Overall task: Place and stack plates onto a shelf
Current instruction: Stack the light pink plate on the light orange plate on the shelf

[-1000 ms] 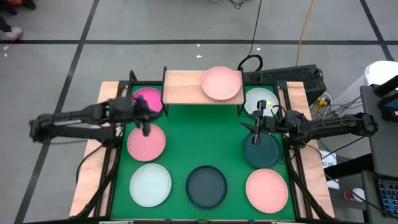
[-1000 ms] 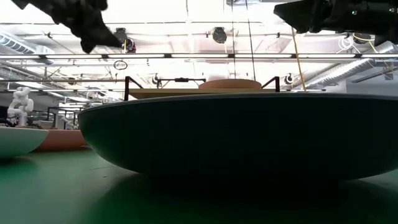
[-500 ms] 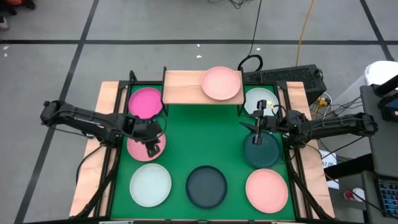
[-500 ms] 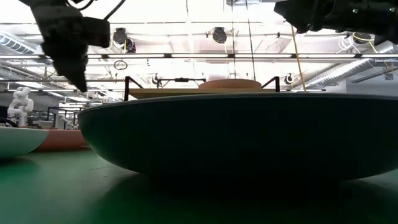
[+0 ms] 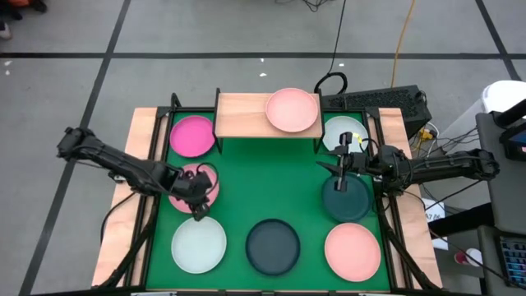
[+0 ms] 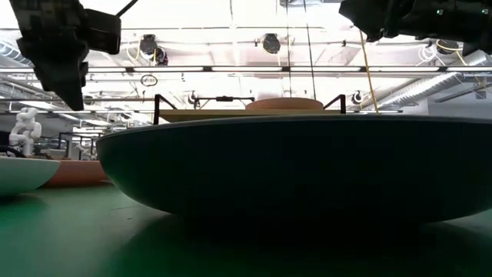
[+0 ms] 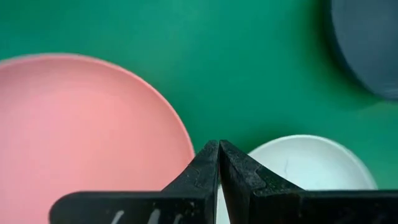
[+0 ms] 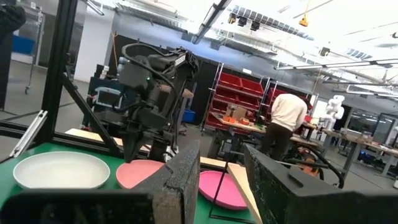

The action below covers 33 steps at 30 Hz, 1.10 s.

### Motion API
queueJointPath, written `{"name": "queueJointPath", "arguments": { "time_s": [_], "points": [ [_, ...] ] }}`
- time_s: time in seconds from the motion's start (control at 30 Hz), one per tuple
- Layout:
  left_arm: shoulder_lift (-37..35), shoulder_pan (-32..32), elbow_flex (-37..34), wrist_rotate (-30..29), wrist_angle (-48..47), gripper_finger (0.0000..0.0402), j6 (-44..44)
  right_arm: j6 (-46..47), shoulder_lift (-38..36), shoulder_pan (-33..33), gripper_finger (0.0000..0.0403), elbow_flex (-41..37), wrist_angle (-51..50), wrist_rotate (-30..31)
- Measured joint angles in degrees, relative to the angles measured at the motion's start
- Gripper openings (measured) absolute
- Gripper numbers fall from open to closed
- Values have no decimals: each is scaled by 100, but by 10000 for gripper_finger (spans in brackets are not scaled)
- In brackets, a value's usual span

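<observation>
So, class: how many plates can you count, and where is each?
8: one on the shelf, magenta and white beside it, five on the mat. Stacked ones could hide.

Left gripper (image 5: 197,205) sits over the seam between two plates: one plate (image 5: 192,187) just behind it, another plate (image 5: 198,244) just ahead. Right gripper (image 5: 342,168) hangs over a third plate (image 5: 347,200), with the shelf (image 5: 242,115) beyond, carrying one plate (image 5: 292,109).

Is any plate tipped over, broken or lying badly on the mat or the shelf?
Nothing stands out. The pink plate lies flat on the shelf, and the other plates lie flat and apart on the green mat. The left pincer, shut, is over the salmon plate.
</observation>
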Motion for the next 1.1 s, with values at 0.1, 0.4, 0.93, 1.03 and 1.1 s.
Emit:
{"name": "queueJointPath", "arguments": {
  "time_s": [0.1,0.4,0.93,1.03,1.1],
  "points": [
    [208,-110,0,-226,20,23,174,48,2,0,110,0,1,-2],
    [1068,-166,0,-49,433,74,181,130,2,2,110,0,1,-2],
    [1508,-148,0,94,188,83,-361,132,0,2,110,2,1,-2],
    [1737,-148,-2,107,162,83,-340,150,2,2,110,2,1,-2],
    [1874,-148,-2,110,128,83,-319,151,0,2,110,2,1,-2]
  ]
}}
